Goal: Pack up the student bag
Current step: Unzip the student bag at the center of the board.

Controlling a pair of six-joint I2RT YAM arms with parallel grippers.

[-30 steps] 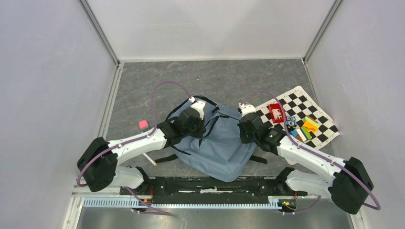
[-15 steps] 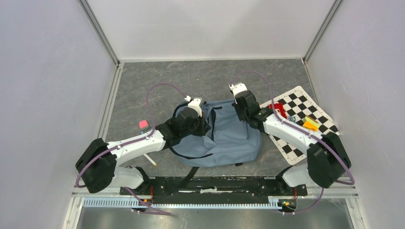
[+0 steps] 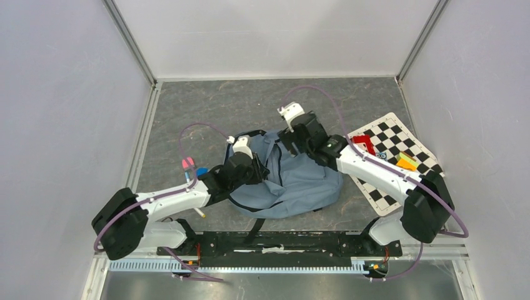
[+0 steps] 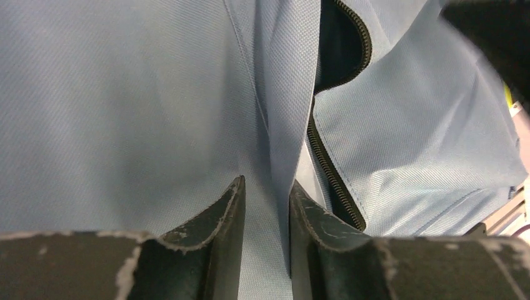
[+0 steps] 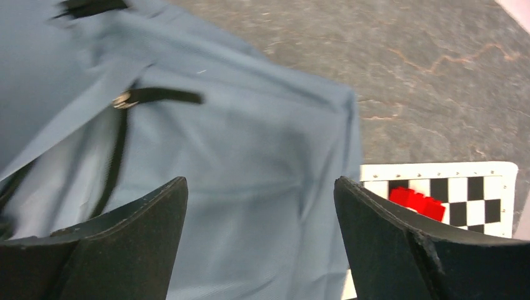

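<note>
The left gripper [image 4: 267, 183] is seen with its jaws only narrowly apart, and a fold of grey-blue fabric of the student bag [image 3: 300, 181] runs down between them; whether that fold is actually pinched cannot be told. The right gripper [image 5: 260, 182] is held wide open with nothing between its jaws, hovering over the bag's far right part. The bag itself is laid crumpled on the table [image 3: 250, 103], between the two arms and near the front edge. Just beside the left fingers a black zipper [image 4: 325, 156] is shown parted, with dark lining behind it, so an opening is judged to be at least partly made. Nothing can be seen inside. The things to be packed are judged to be those lying outside: a red block [image 5: 417, 201] and a few coloured pieces [image 3: 406, 162] on the checkered mat [image 3: 400, 134] to the right, and a pink item [image 3: 187, 164], a small blue one [image 3: 201, 170] and a pencil [image 3: 199, 212] to the left. The task is therefore judged to be at an early stage, with all of the loading and the closing left to do. The parted zipper is given by the left wrist view alone; a black zipper [image 5: 156, 95] with its metal slider is shown clearly by the right wrist view; the items on the left are offered only by the top view.
</note>
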